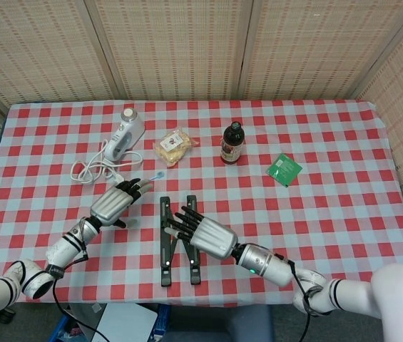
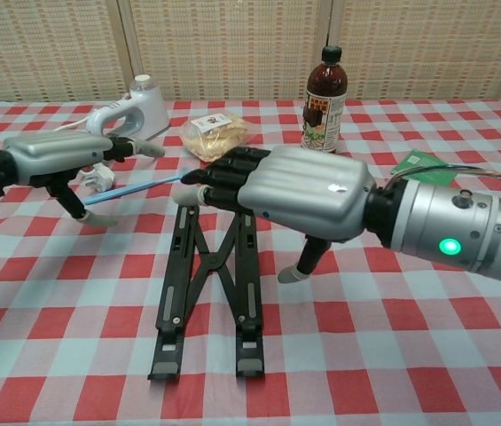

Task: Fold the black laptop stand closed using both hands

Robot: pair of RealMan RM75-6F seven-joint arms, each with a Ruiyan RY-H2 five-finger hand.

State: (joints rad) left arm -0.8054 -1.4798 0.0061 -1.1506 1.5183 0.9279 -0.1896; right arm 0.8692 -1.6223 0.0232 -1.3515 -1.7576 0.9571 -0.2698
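Observation:
The black laptop stand (image 1: 175, 241) lies flat on the checked cloth near the front edge, its two rails drawn close together with the cross links in a narrow X (image 2: 208, 277). My right hand (image 1: 206, 233) hovers over the stand's far right part, and its fingers (image 2: 215, 177) reach leftward across both rails. Its thumb points down beside the right rail. It grips nothing that I can see. My left hand (image 1: 115, 202) is off to the left, clear of the stand, with its fingers stretched out and holding nothing (image 2: 66, 154).
At the back left a white hand mixer (image 1: 127, 134) lies with its coiled cord (image 1: 95, 169). A blue spoon-like stick (image 1: 138, 184) lies by the left hand. A snack bag (image 1: 175, 146), a dark bottle (image 1: 232, 142) and a green packet (image 1: 284, 169) stand further back.

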